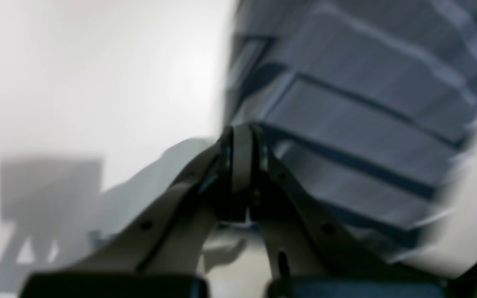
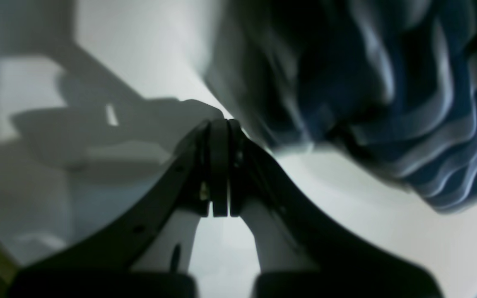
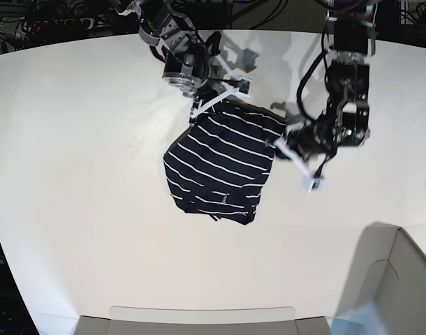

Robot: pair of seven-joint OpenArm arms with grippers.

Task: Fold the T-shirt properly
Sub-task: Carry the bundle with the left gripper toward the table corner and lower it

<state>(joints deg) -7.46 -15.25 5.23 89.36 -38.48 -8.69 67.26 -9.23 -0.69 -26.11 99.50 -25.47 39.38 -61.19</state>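
Overhead, white table [image 3: 73, 209], striped T-shirt [image 3: 220, 167], cables [image 3: 52, 24]

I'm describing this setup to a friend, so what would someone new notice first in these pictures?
The dark striped T-shirt stands out, a rumpled bundle in the middle of the white table. The right gripper sits at its far edge and the left gripper at its side. In both wrist views the jaws are shut, with the fabric just beyond the tips.

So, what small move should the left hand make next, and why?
Probably open and ease onto the edge of the T-shirt beside it: the left hand looks shut with no fabric pinched, and the T-shirt lies rumpled, not squarely folded.
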